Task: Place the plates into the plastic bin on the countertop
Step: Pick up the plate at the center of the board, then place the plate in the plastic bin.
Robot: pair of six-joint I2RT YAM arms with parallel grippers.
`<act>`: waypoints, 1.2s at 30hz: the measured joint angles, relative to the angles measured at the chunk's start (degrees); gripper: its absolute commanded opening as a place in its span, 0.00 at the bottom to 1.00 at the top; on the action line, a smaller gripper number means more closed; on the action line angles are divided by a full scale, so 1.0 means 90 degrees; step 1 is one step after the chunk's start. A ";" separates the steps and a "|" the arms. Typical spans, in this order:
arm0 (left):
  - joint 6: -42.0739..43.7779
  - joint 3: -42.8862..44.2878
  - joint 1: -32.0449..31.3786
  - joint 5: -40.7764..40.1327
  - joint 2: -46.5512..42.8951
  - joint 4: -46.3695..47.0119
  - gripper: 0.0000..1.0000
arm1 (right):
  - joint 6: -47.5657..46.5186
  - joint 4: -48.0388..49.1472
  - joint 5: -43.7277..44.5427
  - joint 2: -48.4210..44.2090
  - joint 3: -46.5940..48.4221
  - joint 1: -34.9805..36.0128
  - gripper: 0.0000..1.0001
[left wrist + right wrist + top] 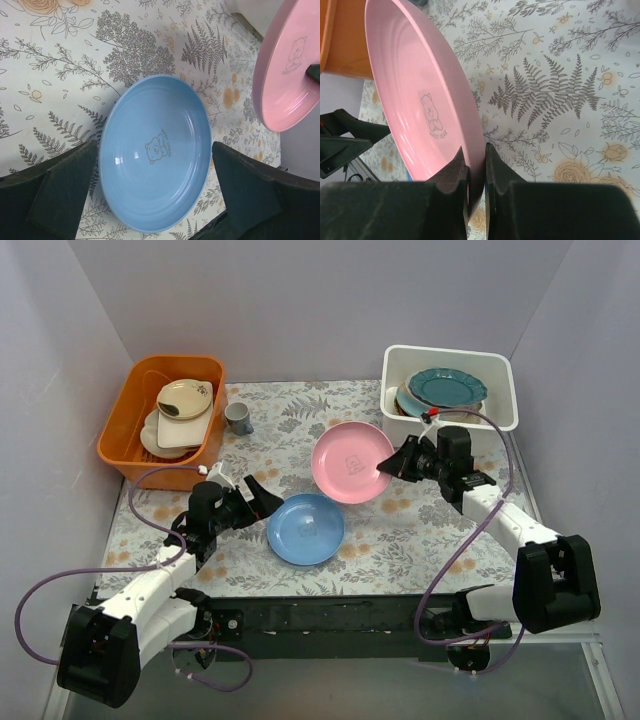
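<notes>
My right gripper (386,468) (474,150) is shut on the rim of a pink plate (350,462) (415,90), which it holds tilted on edge above the countertop (420,530). The plate also shows in the left wrist view (287,75). A light blue plate (305,529) (155,155) lies flat on the countertop. My left gripper (265,498) (154,146) stands wide open at that plate's left edge, its fingers either side of it and gripping nothing. The white plastic bin (500,415) at the back right holds a stack of plates with a teal one (447,387) on top.
An orange tub (125,435) with beige dishes (182,412) stands at the back left. A small grey cup (238,418) sits beside it. White walls close in the back and both sides.
</notes>
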 measured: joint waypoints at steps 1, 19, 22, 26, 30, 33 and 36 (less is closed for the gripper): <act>0.0000 0.0000 0.0000 0.0012 0.0000 0.0002 0.98 | -0.0019 -0.0061 -0.0005 0.0000 0.0063 -0.0061 0.01; -0.0027 -0.0002 0.0000 0.0199 0.0189 0.0379 0.98 | -0.0148 -0.0238 -0.0568 0.0420 0.0923 -0.1052 0.01; -0.0029 0.0000 0.0000 0.0313 0.0495 0.0549 0.98 | -0.0146 -0.0291 -0.0595 0.0420 0.0947 -0.1205 0.01; -0.0024 0.0005 0.0000 0.0471 0.0937 0.0714 0.98 | -0.0146 -0.0471 -0.0593 0.0432 0.1219 -0.1394 0.01; -0.0019 0.0022 -0.0005 0.0539 0.1035 0.0777 0.98 | -0.0141 -0.0500 -0.0597 0.0566 0.1712 -0.1513 0.01; -0.0022 0.0022 -0.0005 0.0549 0.0991 0.0804 0.98 | -0.0134 -0.0488 -0.0607 0.0695 0.1928 -0.1552 0.01; -0.0017 0.0019 -0.0005 0.0539 0.0850 0.0770 0.98 | -0.0102 -0.0447 -0.0619 0.0816 0.1979 -0.1596 0.01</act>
